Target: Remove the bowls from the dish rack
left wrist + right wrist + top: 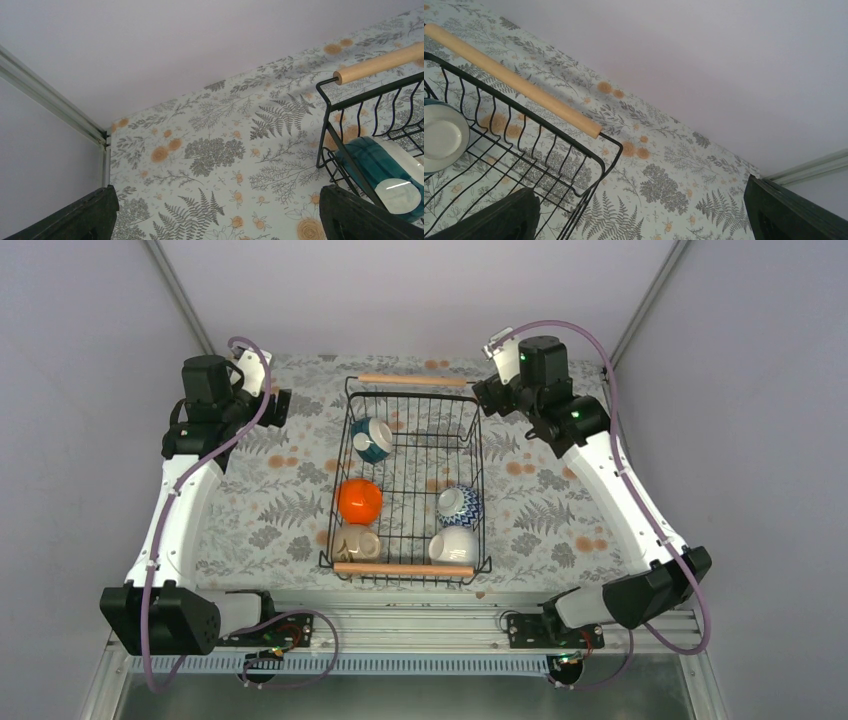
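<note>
Left claw (215, 217) and right claw (644, 217) spread, empty; black wire dish rack (415, 440), wooden handles (403, 569), five bowls (359, 501)

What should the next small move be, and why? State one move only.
Probably swing the right gripper left, toward the teal bowl. That gripper is open and empty, and it hangs just outside the far right corner of the rack. The teal bowl lies inside the far left corner, at the same end of the rack.
</note>
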Robot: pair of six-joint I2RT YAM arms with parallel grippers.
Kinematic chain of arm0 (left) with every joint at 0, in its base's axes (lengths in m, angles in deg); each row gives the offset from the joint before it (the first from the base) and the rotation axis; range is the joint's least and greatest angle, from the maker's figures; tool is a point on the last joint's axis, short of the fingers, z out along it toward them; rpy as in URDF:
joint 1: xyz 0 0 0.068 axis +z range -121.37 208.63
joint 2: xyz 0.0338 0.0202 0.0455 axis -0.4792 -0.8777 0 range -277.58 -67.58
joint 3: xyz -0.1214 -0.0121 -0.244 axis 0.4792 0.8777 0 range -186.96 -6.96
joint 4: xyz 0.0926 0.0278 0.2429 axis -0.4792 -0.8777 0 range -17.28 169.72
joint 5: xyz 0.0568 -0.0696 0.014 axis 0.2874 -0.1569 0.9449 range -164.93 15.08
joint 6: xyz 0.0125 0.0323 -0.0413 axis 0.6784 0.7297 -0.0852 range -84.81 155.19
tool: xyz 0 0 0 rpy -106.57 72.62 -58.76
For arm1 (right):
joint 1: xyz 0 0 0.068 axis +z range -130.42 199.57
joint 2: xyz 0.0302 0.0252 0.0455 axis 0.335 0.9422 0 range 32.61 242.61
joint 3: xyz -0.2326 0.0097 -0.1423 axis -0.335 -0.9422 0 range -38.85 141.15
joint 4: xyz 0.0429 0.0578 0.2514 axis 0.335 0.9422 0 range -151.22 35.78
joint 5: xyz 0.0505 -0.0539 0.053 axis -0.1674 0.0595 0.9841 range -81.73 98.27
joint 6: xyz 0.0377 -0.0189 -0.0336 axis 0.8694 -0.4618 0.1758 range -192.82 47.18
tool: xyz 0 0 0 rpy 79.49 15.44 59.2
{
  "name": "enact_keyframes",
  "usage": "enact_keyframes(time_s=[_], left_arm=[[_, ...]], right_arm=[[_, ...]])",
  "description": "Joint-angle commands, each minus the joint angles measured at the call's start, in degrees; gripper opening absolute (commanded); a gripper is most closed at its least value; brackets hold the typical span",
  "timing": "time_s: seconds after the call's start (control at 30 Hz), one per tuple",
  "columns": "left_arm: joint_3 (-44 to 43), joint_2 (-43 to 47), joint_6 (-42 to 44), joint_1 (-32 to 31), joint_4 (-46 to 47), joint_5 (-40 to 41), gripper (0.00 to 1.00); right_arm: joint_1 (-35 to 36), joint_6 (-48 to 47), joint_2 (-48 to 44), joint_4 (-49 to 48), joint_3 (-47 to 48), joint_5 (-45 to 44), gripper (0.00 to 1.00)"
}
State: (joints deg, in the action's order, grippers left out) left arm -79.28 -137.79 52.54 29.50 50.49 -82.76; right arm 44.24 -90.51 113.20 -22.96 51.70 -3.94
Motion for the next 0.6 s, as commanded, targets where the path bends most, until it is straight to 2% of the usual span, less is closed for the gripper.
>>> enact_keyframes(time_s=[0.0, 0.23, 0.57], left_arm=[[-0.4, 0.2, -0.1, 0.2, 1.1, 1.4, 1.0], [-0.9, -1.2, -0.8, 0.2, 0.3, 1.7, 1.0], [0.8, -2.2, 0.6, 0.3, 1.1, 4.6, 1.0]], right_arm=[[1.8, -0.4, 3.2, 1.5, 3.7, -0.5, 1.0], [10.4, 0.8, 16.1, 6.4, 15.8, -2.9, 1.0], [16.8, 4.4, 28.6, 6.1, 18.0, 2.3, 1.0]])
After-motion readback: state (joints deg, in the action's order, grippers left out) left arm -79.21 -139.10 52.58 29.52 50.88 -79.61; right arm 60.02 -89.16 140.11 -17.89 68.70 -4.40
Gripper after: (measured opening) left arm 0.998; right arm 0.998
